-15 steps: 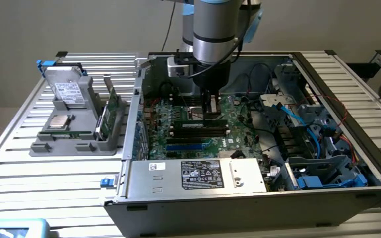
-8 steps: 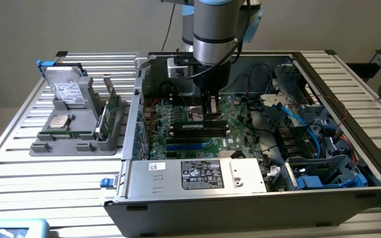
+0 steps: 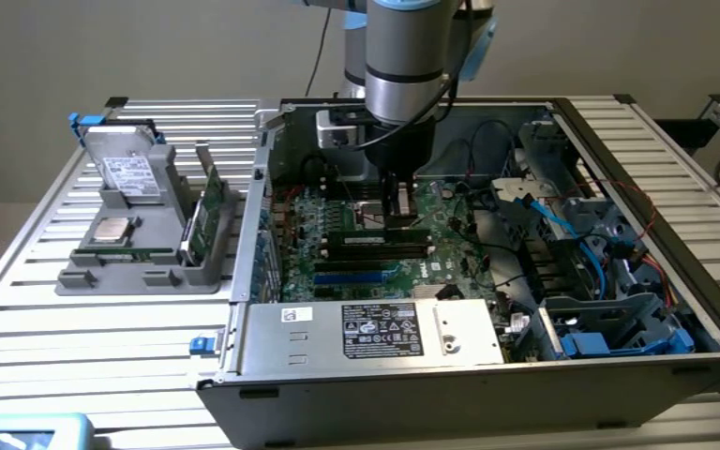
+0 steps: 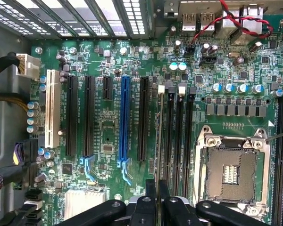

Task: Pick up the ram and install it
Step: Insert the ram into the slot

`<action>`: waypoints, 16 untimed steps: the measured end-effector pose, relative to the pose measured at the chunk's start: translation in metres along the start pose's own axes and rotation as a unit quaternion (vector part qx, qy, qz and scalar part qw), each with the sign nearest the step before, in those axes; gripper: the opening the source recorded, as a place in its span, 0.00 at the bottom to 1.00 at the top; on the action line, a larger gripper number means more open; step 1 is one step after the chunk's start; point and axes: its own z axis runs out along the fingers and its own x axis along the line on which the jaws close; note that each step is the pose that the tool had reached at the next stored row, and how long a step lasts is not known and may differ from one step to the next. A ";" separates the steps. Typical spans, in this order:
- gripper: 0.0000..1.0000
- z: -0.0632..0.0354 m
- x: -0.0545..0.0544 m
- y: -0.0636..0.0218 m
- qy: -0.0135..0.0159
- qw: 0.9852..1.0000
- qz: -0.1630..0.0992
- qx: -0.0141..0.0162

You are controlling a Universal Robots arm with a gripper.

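The black two-finger gripper [image 4: 156,187] is clenched on the ram [image 4: 159,141], a slim green circuit-board stick which the wrist view shows edge-on, as one thin line coming out from between the fingertips [image 4: 151,184].

The ram hangs straight below the jaws, inside the open grey metal computer case [image 3: 460,403] and above the large green motherboard [image 4: 104,117]. Its long axis runs parallel to the row of four long black plastic memory slots [image 4: 180,136] beside the silver square processor socket [image 4: 231,174]. The thin line of the ram lies over the slot with the white latch [image 4: 161,88], which is the slot of the row nearest to the long blue expansion slot [image 4: 124,117].

So the relation that matters is good, in my judgement: stick and slot point the same way and one is directly above the other. Whether the lower edge of the ram already touches the slot, I cannot tell. In the exterior view the arm stands upright over the middle of the board.
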 end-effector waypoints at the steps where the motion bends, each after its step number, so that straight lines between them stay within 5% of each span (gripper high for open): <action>1: 0.13 0.0004 0.000 0.0000 0.000 1.000 0.000 0.000; 8: 0.13 0.0038 -0.004 -0.0001 0.005 1.000 0.000 0.001; 16: 0.13 0.0072 -0.006 0.0000 0.005 1.000 0.000 0.002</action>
